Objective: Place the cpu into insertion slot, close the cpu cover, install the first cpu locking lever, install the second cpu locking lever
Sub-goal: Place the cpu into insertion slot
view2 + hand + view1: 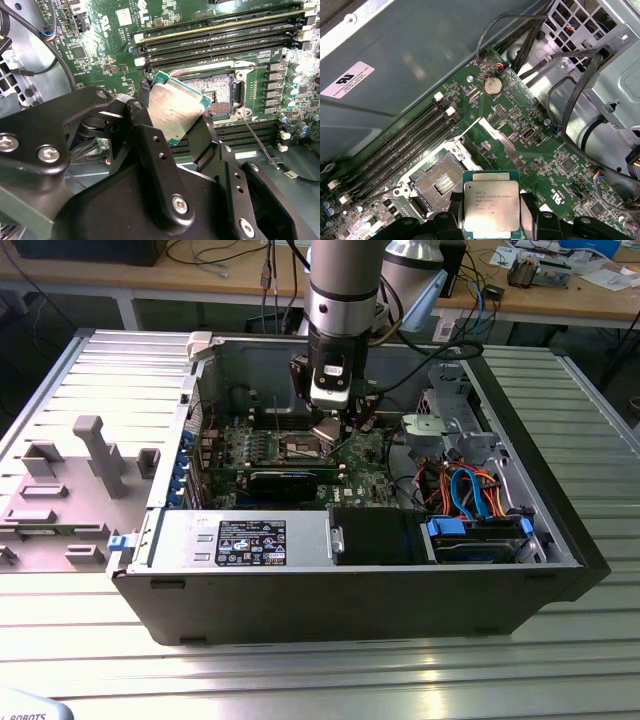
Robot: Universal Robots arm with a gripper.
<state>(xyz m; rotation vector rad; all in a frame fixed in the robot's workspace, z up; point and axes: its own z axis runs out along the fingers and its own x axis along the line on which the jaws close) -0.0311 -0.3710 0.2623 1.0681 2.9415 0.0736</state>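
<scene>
Silvery chip [491, 212] is clamped by its edges in your pincer [491, 197], hanging above the green board [545, 165], just beside the open socket [440, 182] whose dark centre lies bare

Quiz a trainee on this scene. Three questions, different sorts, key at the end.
1. True or false: the cpu already sits in the insertion slot.
2. What is the end effector gripping between its fingers? A) the cpu B) a screwdriver C) a fan
3. Short answer: is the insertion slot empty or filled right now?

Key: 1 false: the cpu is held above the board beside the slot. 2 A. 3 empty: its dark centre is bare.
</scene>
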